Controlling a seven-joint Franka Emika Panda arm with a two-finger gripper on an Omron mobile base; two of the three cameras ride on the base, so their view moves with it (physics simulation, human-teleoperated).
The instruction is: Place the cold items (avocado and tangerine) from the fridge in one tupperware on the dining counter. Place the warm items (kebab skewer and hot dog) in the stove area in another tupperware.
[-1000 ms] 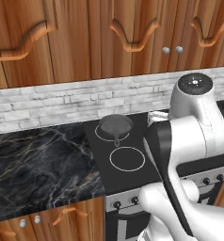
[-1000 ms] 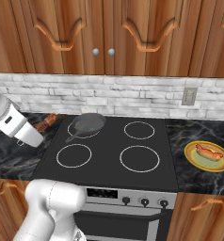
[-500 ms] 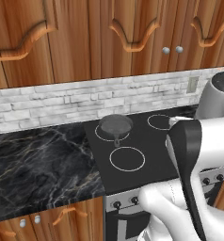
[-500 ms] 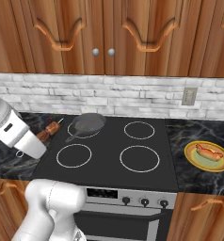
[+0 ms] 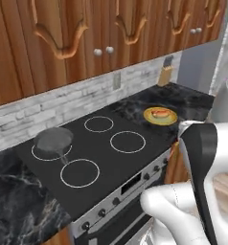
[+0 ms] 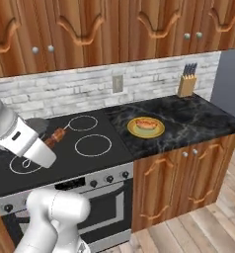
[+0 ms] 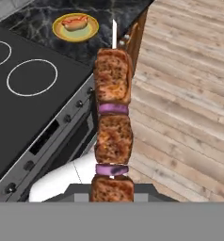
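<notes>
End effector (image 6: pixel 46 144) is clenched on the kebab skewer (image 7: pixel 113 132), held in the air over the left part of the stove (image 6: pixel 65 153) in the right base view. Fingertips themselves are hidden behind the meat in the hand view; the skewer runs straight up the middle of that view, three browned meat chunks with purple onion slices between them and a pale bare tip at the far end. In the right base view the skewer's far end (image 6: pixel 57 135) shows, sticking out of the white wrist and pointing toward the back right burner ring. Hot dog (image 6: pixel 146 123) lies on a yellow plate (image 6: pixel 135 130) on the black marble desk (image 6: pixel 188 116), just to the right of the stove; same plate (image 5: pixel 169 117) and hot dog (image 5: pixel 159 113) show in the left base view, and at the top left of the hand view (image 7: pixel 76 22). Dark pan (image 5: pixel 53 140) sits on the stove's back left burner in the left base view. Knife block (image 6: pixel 186 84) stands against the brick backsplash at the far right of the desk, well apart from the plate. Wooden cabinets above and below, wood plank floor (image 7: pixel 189 103) off to the right.
</notes>
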